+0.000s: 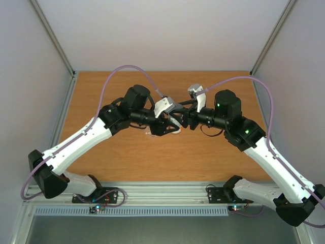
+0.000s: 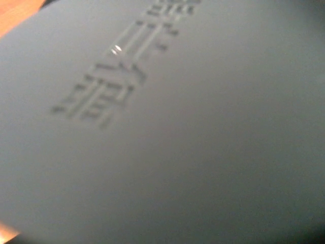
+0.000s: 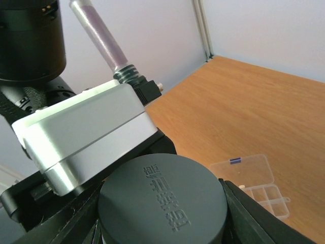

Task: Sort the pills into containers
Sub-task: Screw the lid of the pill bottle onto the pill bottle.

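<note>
A round grey bottle cap point(image 3: 162, 198) with raised lettering sits between the black fingers point(image 3: 251, 213) of my right gripper point(image 3: 162, 216), which is shut on its sides. The same cap point(image 2: 162, 132) fills the left wrist view and hides the left fingers. From above, my left gripper point(image 1: 166, 125) and right gripper point(image 1: 186, 121) meet nose to nose over the table's middle. The clear pill box point(image 3: 264, 195) lies below on the wood, its lid point(image 3: 244, 170) open. A small dark blue piece point(image 3: 235, 161) shows on the lid. No other pills can be made out.
The left arm's silver wrist camera point(image 3: 86, 132) sits close beside the cap. The wooden table point(image 1: 213, 152) is enclosed by white walls with metal posts. Purple cables point(image 1: 127, 68) arch over both arms.
</note>
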Available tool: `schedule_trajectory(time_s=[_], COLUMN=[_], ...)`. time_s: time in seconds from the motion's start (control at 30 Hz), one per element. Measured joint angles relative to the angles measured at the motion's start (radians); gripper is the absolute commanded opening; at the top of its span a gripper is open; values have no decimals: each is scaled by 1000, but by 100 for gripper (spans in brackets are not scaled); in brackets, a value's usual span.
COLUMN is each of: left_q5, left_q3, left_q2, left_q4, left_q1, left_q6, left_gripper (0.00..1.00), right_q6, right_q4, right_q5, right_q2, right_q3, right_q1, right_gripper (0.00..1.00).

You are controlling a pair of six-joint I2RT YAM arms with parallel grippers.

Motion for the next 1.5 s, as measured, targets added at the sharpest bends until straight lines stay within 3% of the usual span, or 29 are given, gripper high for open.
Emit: schedule_trajectory(time_s=[0.37, 0.67, 1.27, 1.33, 1.5], left_q5=[-148, -126, -231, -237, -242], left_q3=[8, 13, 16, 18, 19], left_q2=[13, 35, 40, 40, 40], left_q4=[2, 6, 44, 49, 51], left_q1=[-27, -36, -31, -27, -26], left_q6=[-17, -53, -166, -178, -176], left_gripper=[6, 3, 2, 2, 2], right_q6=[29, 30, 79, 85, 92], right_q4=[29, 124, 106, 93, 85], right_q5=[189, 295, 485, 517, 543], right_q2=[-3, -77, 27, 42, 47], right_q3=[-29, -139, -58, -39, -31], right_q1=[71, 111, 166, 175, 185], right_gripper=[16, 21, 18, 24, 52])
